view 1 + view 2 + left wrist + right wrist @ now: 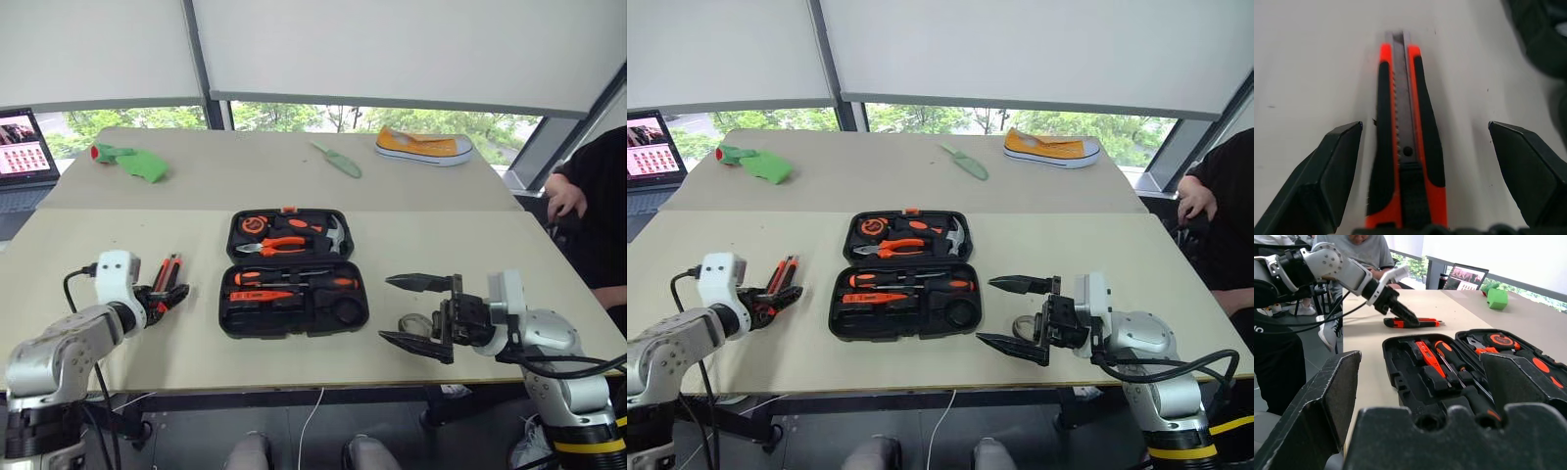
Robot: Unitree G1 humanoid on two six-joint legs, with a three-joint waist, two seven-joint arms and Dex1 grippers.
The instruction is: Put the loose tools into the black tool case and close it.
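Black left tool (1415, 142) astride utility knife (1405, 147)

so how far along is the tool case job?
Mostly packed: the open black tool case already holds screwdrivers in its near half. In hand: the left gripper, open, straddles the utility knife lying on the table left of the case, not yet gripped. The right gripper waits open to the case's right. Left: knife and tape roll in, lid shut.
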